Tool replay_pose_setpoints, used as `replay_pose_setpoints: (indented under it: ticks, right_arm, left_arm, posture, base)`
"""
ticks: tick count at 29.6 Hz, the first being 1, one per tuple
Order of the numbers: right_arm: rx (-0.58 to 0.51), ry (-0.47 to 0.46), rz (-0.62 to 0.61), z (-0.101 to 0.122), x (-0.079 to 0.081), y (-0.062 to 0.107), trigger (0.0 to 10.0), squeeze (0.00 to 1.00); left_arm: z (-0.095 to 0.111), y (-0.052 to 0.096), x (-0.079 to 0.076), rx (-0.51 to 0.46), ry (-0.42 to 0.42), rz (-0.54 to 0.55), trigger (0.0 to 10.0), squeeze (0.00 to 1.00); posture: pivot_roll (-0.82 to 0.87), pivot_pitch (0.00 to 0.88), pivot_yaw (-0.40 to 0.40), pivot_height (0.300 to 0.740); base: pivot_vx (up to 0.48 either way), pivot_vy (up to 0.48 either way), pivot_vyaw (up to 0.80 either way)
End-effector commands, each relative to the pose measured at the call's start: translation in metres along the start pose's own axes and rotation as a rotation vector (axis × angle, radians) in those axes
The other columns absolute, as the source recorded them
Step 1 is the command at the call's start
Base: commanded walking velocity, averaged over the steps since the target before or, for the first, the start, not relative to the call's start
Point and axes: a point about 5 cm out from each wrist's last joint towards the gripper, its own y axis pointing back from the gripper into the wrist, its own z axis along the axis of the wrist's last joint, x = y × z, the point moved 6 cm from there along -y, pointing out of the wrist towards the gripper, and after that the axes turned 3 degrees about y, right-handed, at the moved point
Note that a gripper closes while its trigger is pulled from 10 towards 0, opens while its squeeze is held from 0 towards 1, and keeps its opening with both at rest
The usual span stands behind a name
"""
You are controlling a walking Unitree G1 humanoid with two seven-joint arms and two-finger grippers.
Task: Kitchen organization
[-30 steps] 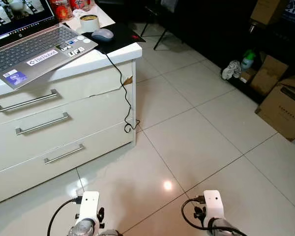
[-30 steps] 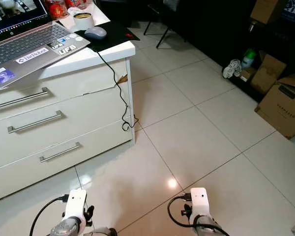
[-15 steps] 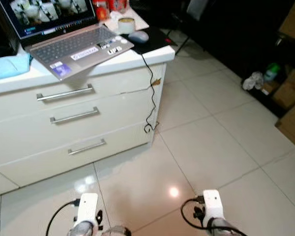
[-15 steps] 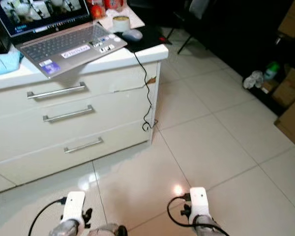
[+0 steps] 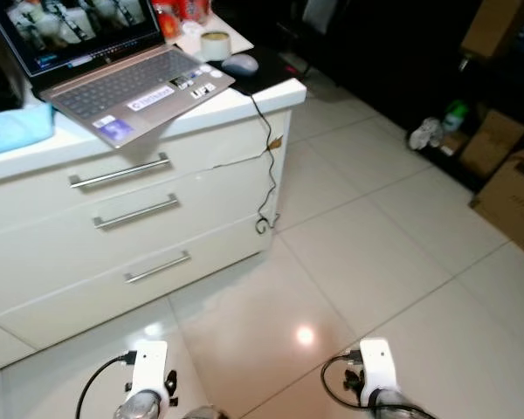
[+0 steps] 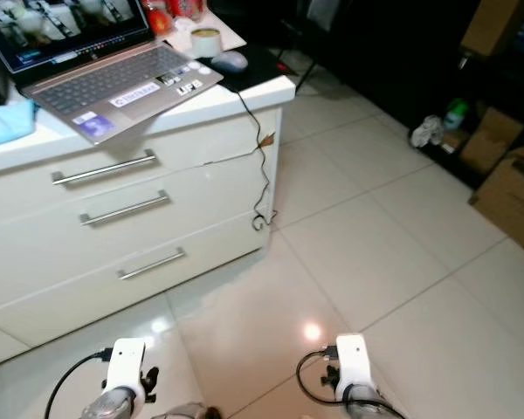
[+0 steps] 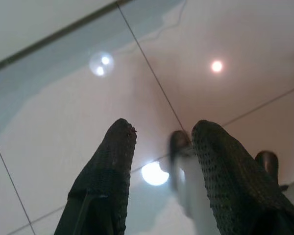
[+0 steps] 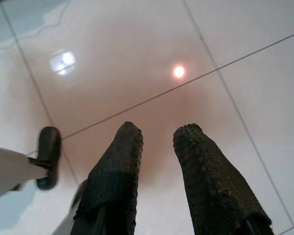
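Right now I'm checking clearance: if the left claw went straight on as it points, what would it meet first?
Likely the tiled floor; the left claw points down at it, nothing seen between.

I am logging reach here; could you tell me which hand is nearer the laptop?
Left. The left hand hangs low below the drawers under the laptop; the right hand hangs farther out over open floor.

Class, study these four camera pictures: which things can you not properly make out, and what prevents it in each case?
1. The three cream drawers: shut fronts hide their contents, head views.
2. The open grey laptop's screen: cut off by the top edge.
3. The brown cardboard box: cut off by the right edge.
4. The small white and green items on the dark shelf: too small to identify.
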Motion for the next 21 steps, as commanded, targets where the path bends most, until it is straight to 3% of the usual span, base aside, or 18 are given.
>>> replay_pose_setpoints:
  ticks: [1,3,7,15,21]
  right_arm:
    - [0.01,-0.007,0.005,-0.0026,0.0039,0.0,10.0,0.0]
    - [0.009,-0.004,0.006,-0.0023,0.0041,-0.0001,10.0,0.0]
    - [0.004,0.001,0.005,-0.001,0.0045,-0.0003,10.0,0.0]
    - [0.003,-0.002,0.011,-0.0004,0.0064,-0.0005,10.0,0.0]
    - [-0.012,-0.01,0.017,0.0034,0.0094,-0.0011,10.0,0.0]
  left_arm:
    - [0.0006,-0.0001,0.0044,0.003,0.001,0.008,10.0,0.0]
    - [0.0006,-0.0001,0.0045,0.003,0.001,0.008,10.0,0.0]
    - [0.0006,-0.0001,0.0046,0.003,0.003,0.009,10.0,0.0]
    - [0.0004,0.0,0.0057,0.004,0.003,0.012,10.0,0.0]
    - [0.0011,-0.0001,0.0068,0.003,0.004,0.015,10.0,0.0]
  posture:
    - [0.1,0.076,-0.033,0.74]
    - [0.1,0.076,-0.033,0.74]
    - [0.1,0.077,-0.033,0.74]
    - [0.1,0.082,-0.029,0.74]
    - [0.11,0.084,-0.027,0.74]
  base:
    - [0.0,0.289,0.0]
    - [0.0,0.289,0.0]
    - [0.0,0.291,0.77]
    - [0.0,0.287,0.0]
    - [0.0,0.276,0.72]
